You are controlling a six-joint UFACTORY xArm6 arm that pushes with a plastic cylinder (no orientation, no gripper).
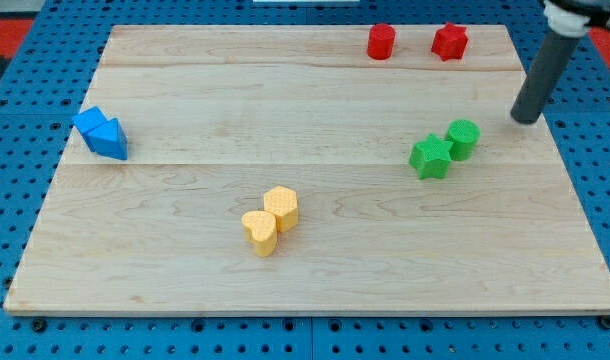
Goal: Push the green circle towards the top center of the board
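my tip (526, 119) – bare rod end effector, touching no block | green circle (463, 138) – near, lower-left

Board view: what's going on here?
A rod arm is working to push the green circle toward the board's top center. My tip sits to the view's right of the circle, slightly above it, not touching. The circle rests against a green star. Red blocks sit near the top edge, blue blocks at left, yellow blocks near bottom center.

My tip (526, 119) low, rod vertical.
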